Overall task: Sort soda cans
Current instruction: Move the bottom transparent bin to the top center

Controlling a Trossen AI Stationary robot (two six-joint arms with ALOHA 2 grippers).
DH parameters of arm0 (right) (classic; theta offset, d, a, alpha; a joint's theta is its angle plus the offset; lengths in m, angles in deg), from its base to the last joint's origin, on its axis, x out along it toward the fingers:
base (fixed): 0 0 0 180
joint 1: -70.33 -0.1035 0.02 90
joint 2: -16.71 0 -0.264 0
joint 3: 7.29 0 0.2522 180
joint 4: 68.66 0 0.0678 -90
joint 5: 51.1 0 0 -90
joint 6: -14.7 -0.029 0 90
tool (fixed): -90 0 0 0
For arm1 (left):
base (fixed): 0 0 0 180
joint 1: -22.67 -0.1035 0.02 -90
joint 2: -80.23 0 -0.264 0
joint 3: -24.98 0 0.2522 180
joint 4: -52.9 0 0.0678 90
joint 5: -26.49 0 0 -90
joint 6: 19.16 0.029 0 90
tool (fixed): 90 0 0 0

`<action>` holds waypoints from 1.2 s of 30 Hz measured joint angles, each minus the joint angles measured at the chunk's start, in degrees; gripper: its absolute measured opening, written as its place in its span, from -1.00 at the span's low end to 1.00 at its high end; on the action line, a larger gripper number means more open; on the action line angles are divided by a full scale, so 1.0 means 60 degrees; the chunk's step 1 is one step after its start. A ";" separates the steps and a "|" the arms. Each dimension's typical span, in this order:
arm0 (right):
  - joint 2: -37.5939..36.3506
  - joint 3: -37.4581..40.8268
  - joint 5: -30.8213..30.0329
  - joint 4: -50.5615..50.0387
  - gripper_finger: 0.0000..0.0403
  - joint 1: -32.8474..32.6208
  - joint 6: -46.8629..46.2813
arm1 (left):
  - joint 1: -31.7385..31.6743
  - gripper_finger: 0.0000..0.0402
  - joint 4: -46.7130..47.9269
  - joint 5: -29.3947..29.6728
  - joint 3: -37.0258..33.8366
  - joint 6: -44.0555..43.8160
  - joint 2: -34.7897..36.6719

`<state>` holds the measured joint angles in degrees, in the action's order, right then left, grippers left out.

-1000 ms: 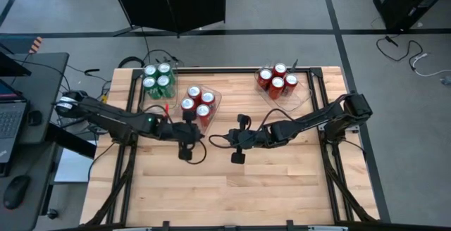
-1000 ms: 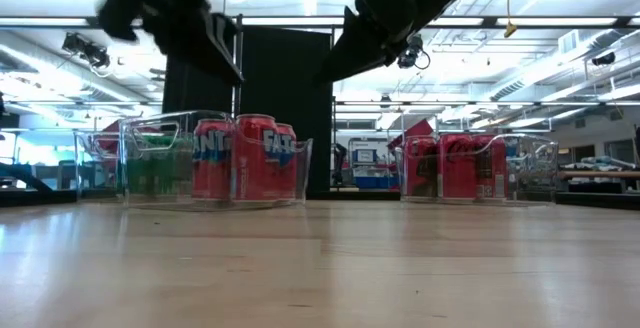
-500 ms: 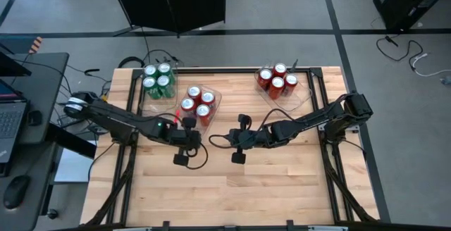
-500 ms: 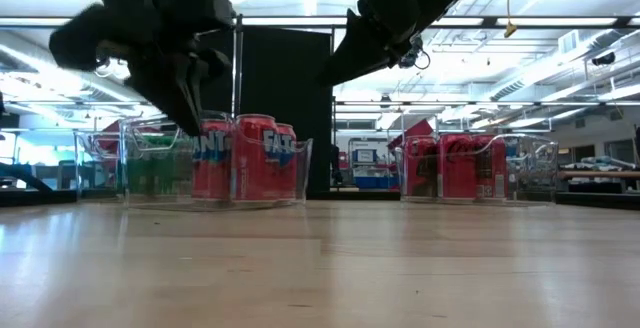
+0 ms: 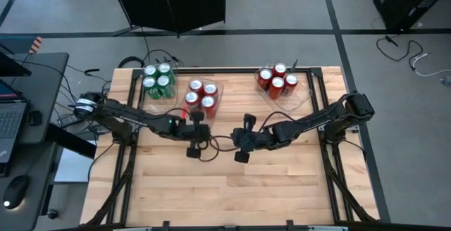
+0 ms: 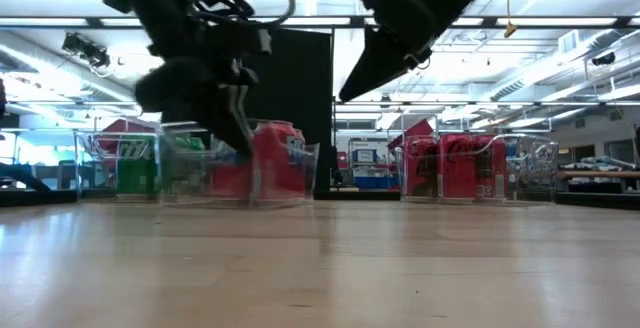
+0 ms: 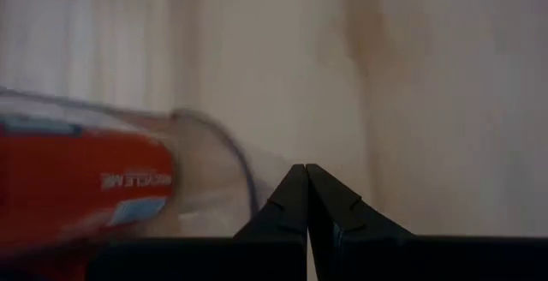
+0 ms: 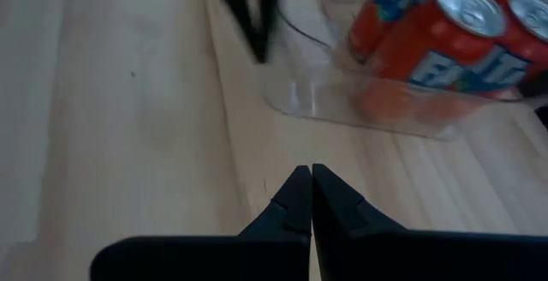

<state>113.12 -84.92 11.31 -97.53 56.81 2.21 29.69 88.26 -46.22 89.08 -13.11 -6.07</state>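
Green cans (image 5: 158, 80) sit in the far-left tray, all upright. Next over, the left gripper (image 5: 184, 113) is clenched shut and empty, pressed right beside the near corner of the middle tray (image 5: 215, 90) holding four red cans (image 5: 201, 95). It looks to be touching the tray, though that's blurry. The right gripper (image 5: 246, 122), also clenched empty, hangs farther off. More red cans (image 5: 277, 78) stand far right.

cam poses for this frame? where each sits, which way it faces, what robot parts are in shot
High: overhead, straight down; both arms, left gripper, right gripper.
Low: table height, level across wooden table; arms hang from above.
Left wrist: past shut fingers at tray of red cans.
Right wrist: past shut fingers at same tray.
Shared: that tray appears in all four.
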 joint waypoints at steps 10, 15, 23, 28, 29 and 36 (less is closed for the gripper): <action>-0.0514 0.0000 -0.0314 -0.0395 -1.00 -0.0554 -0.0163 | -0.1050 -1.00 -0.2075 -0.0019 -0.0002 0.0147 0.0015; -0.0808 0.0000 -0.0482 -0.0423 -1.00 -0.0797 -0.0098 | -0.1067 -1.00 -0.3557 -0.1096 0.0207 0.0243 -0.0013; -0.0970 0.0000 -0.0642 -0.0427 -1.00 -0.0867 -0.0094 | -0.1711 -1.00 -0.3399 -0.0232 0.1340 0.0365 -0.0609; -0.0944 0.0000 -0.0669 -0.0449 -1.00 -0.0863 -0.0134 | -0.2192 -1.00 -0.2583 -0.0235 0.2023 0.0734 -0.1795; -0.0944 0.0000 -0.0697 -0.0455 -1.00 -0.0863 -0.0134 | -0.2262 -1.00 -0.2532 -0.0229 0.2122 0.0837 -0.2039; -0.0944 0.0000 -0.0992 -0.0643 -1.00 -0.0852 -0.0237 | -0.2709 -1.00 -0.2162 0.1280 0.3357 0.1349 -0.3601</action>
<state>107.45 -84.92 5.36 -101.39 51.70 0.79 13.43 75.29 -38.54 109.22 -5.01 -27.68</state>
